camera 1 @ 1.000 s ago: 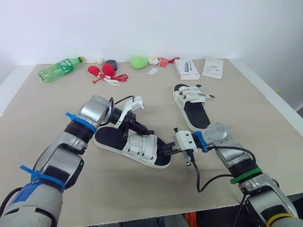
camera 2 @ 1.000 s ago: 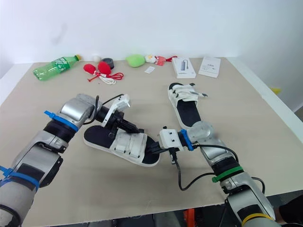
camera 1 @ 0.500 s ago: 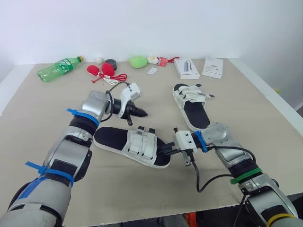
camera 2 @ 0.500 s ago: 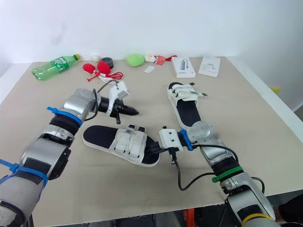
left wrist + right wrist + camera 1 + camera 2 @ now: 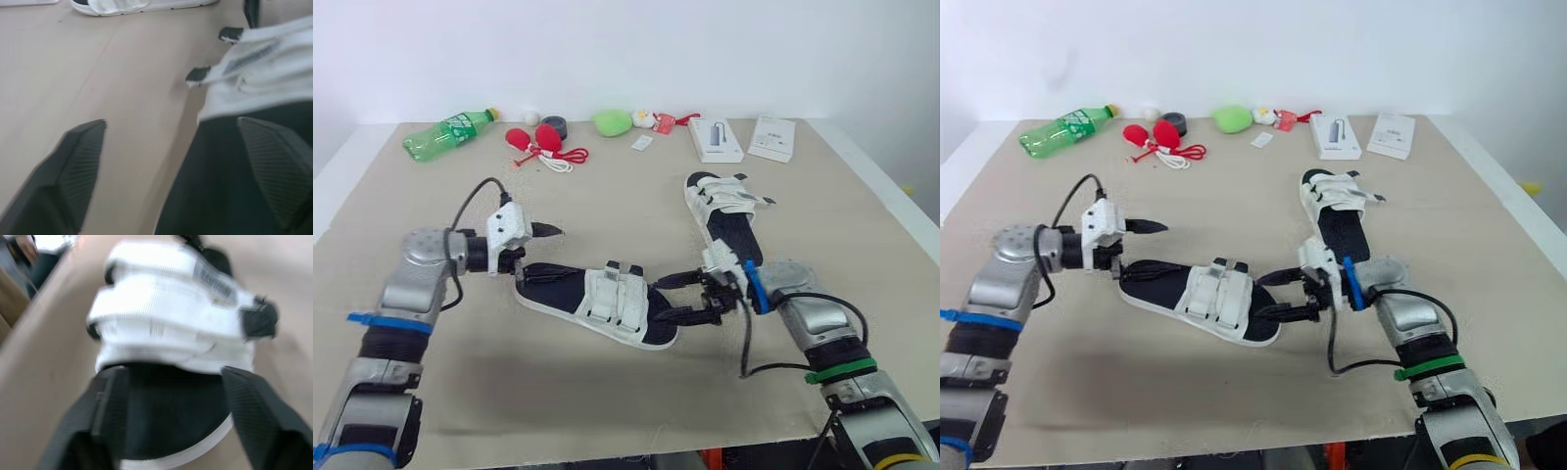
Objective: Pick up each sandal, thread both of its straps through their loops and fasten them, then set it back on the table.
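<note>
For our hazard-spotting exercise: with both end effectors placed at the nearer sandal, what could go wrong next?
1. The left end effector and right end effector stand open at opposite ends of the flat-lying nearer sandal; closing unevenly may shove it rather than grip it.
2. The other sandal lies close behind the right end effector; a lift could knock it.

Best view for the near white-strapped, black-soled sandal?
Left eye view: the whole near white-strapped, black-soled sandal is in frame, both straps visible. Right eye view matches. Left wrist view shows one end's footbed and strap tabs; right wrist view the other end and straps.
</note>
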